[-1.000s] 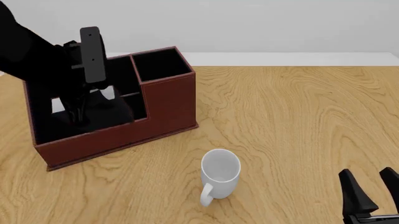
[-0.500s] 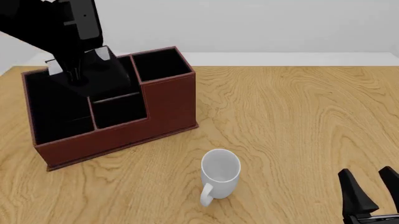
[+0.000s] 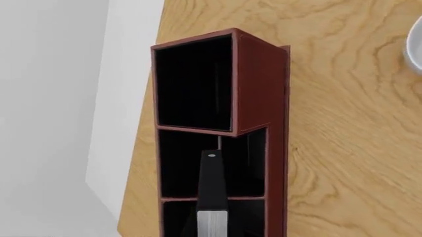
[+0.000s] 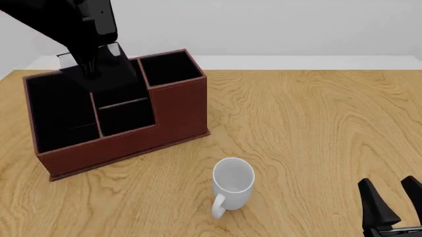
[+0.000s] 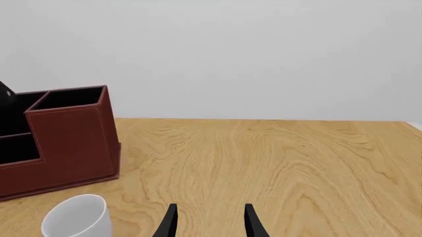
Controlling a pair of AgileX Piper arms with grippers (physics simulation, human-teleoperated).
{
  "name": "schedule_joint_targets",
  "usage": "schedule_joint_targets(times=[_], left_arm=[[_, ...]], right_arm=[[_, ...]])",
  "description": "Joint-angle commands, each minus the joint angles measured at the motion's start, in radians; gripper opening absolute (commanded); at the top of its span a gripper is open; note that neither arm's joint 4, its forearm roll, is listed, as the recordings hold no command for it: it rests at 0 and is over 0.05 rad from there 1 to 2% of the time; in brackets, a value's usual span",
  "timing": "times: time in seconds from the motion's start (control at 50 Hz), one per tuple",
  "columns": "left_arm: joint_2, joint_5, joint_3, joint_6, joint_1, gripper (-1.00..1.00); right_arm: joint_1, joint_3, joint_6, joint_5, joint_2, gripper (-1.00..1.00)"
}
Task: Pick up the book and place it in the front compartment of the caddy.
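Note:
The book (image 4: 113, 74), black with white page edges, hangs tilted over the back of the caddy (image 4: 178, 108), covering part of its rear rim. My left gripper (image 4: 86, 68) is shut on the book from above, and the dark arm hides the fingers. In the left wrist view the caddy (image 3: 260, 84) lies below, with a narrow black piece ending in grey stripes (image 3: 212, 197) reaching over its compartments. My right gripper (image 4: 396, 207) stands open near the table's front right corner, and nothing is between its fingers (image 5: 209, 219). The caddy (image 5: 72, 143) also shows in the right wrist view.
A white mug (image 4: 232, 182) stands upright in front of the caddy, handle toward me. It also appears as the mug (image 5: 76, 217) in the right wrist view. Wooden tabletop (image 4: 310, 128) stretches to the right of the caddy.
My left gripper has risen out of the caddy's low compartment with the book and shifted toward the back. The right arm has not moved.

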Motion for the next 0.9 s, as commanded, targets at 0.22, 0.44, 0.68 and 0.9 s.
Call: schedule_joint_targets(times=[0.22, 0.44, 0.68, 0.9], left_arm=[[0.154, 0.0, -0.152, 0.033, 0.023, -1.0], [0.184, -0.001, -0.116, 0.093, 0.087, -1.0], [0.229, -0.011, -0.128, 0.095, 0.099, -1.0], [0.281, -0.044, -0.151, 0.065, 0.083, -1.0]], right_arm=[[-0.007, 0.006, -0.013, 0.003, 0.0, 1.0], [-0.007, 0.007, -0.014, 0.006, 0.0, 1.0], [-0.008, 0.008, -0.016, 0.005, 0.0, 1.0], [-0.009, 0.01, -0.026, 0.007, 0.0, 1.0]])
